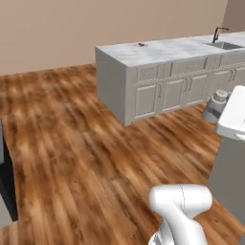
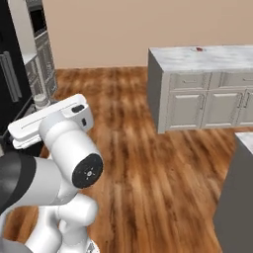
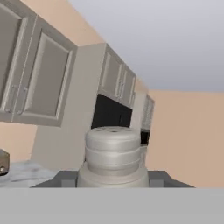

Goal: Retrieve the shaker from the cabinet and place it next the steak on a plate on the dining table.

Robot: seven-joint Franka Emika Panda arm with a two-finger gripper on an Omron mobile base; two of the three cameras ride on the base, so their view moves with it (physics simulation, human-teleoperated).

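The shaker, a small grey cylinder with a lighter perforated cap, stands upright between my dark fingertips, and my gripper is shut on it. It also shows as the shaker at the end of my white hand, and as the shaker beyond that hand. Far off, a small red bit, probably the steak, lies on a marble top over drawer fronts; it appears too as the red bit. I cannot tell whether that top is the dining table. The plate is too small to make out. Cabinets are in view.
Wooden floor stretches between me and the marble-topped unit. A sink with a dark tap sits at its right end. A black fridge stands at the left, and a grey unit is close on the right. Pale panelled wall doors hang above.
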